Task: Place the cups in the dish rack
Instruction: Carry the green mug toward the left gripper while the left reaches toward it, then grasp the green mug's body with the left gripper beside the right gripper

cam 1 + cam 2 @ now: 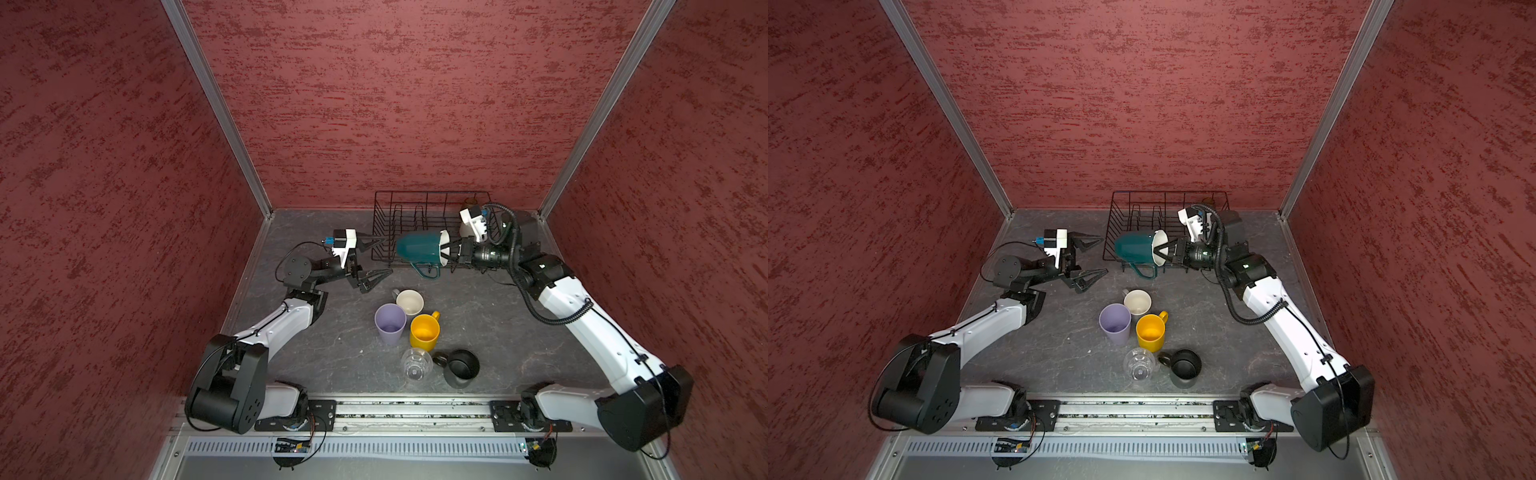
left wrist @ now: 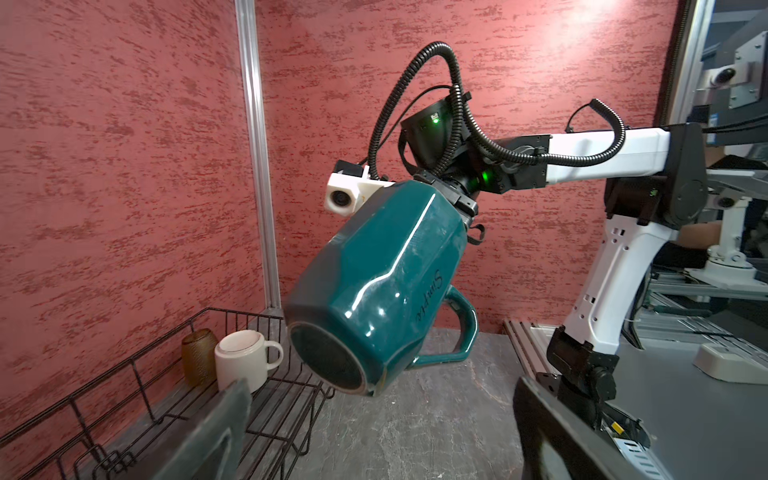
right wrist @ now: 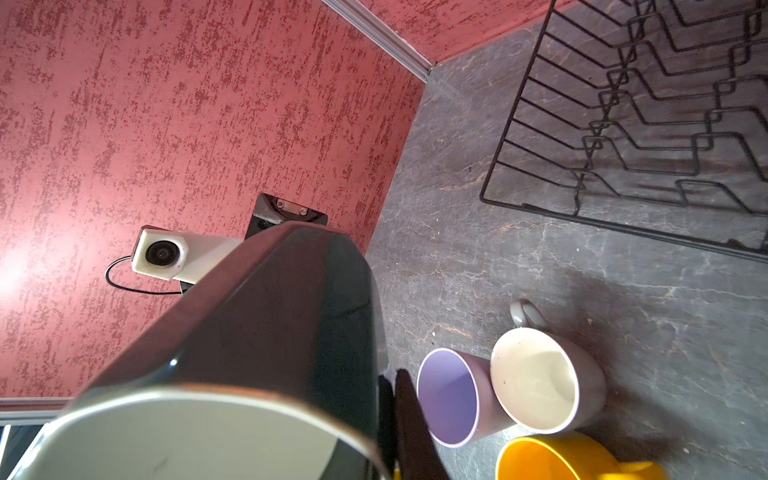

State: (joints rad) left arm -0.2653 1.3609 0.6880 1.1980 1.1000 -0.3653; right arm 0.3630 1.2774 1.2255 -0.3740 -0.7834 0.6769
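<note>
My right gripper [image 1: 446, 253] [image 3: 395, 399] is shut on the rim of the teal mug [image 1: 417, 247] [image 2: 374, 291]. The mug hangs on its side, base pointing left, over the front edge of the black wire dish rack [image 1: 415, 203] [image 2: 137, 361]. My left gripper [image 1: 390, 254] [image 2: 382, 415] stands open and empty just left of the rack, facing the mug's base. An amber glass [image 2: 198, 353] and a white mug [image 2: 241, 361] stand in the rack's far right corner. On the table stand the grey mug [image 1: 409, 302], lilac tumbler [image 1: 390, 323], yellow mug [image 1: 424, 330], clear glass [image 1: 415, 363] and black mug [image 1: 461, 368].
Red walls close in the grey stone-look table [image 1: 478, 332] on the left, back and right. The rack stands against the back wall. A metal rail [image 1: 411, 411] with both arm bases runs along the front edge.
</note>
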